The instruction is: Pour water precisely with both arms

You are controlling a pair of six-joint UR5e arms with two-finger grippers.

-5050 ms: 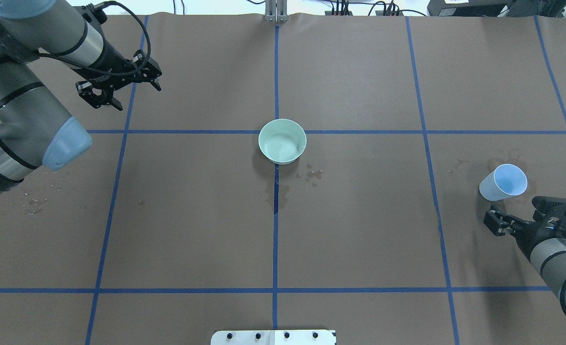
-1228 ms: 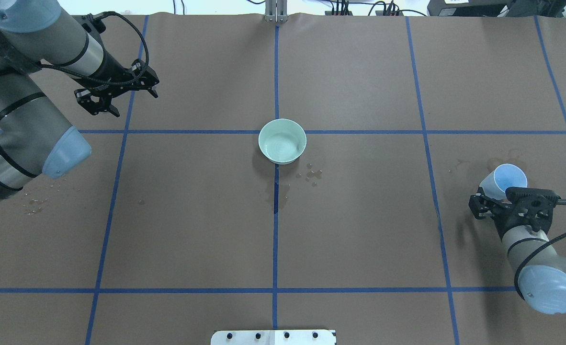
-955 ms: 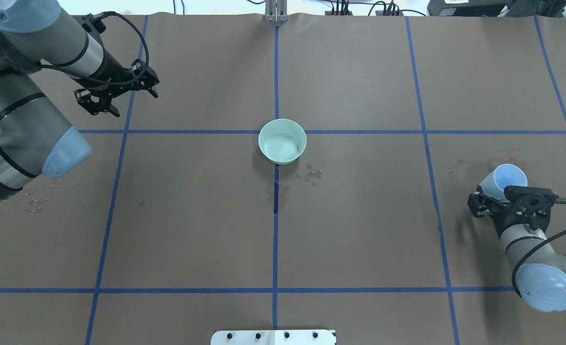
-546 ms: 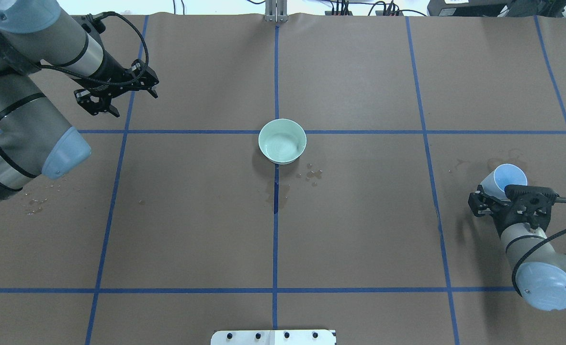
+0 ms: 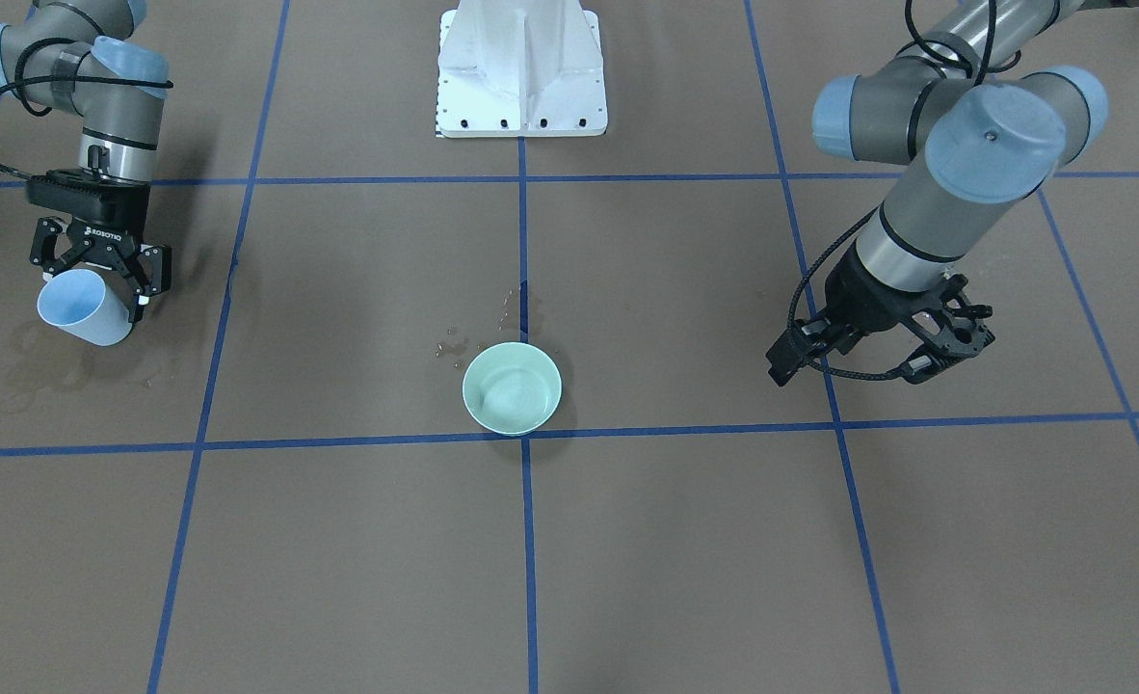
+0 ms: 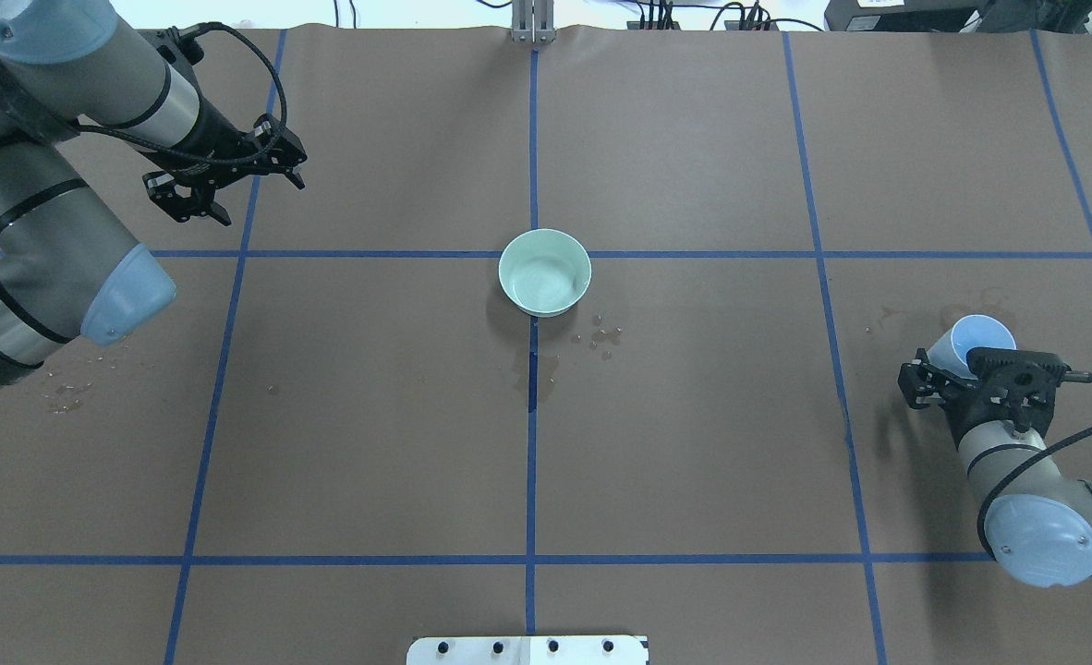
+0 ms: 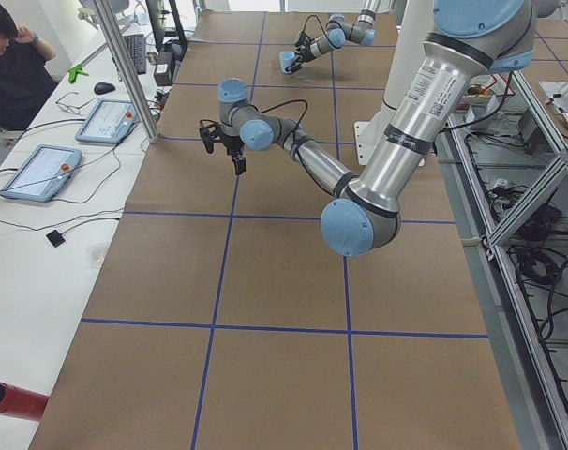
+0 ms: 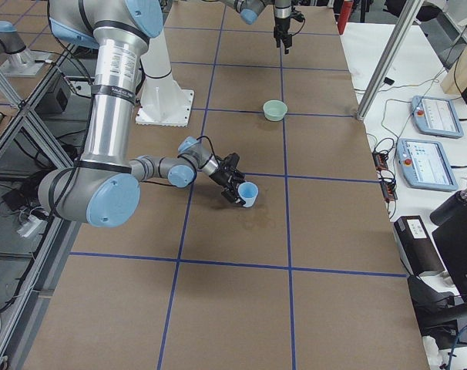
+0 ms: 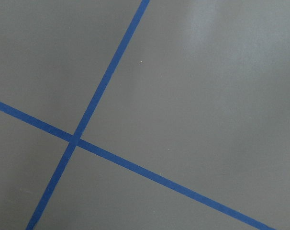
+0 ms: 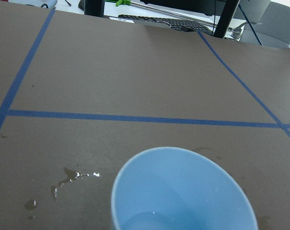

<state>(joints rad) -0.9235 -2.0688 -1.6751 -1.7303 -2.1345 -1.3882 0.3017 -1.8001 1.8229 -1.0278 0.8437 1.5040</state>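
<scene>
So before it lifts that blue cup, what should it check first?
1. Right claw around the blue cup: ok, it straddles the cup.
2. Grip firmly closed: cannot tell.
3. Water in cup: ok, a little shows inside.
4. Green bowl upright, mid-table: ok.
5. Way to bowl free: ok; left claw hangs open far aside.
6. Table dry: not ok, droplets beside bowl.
</scene>
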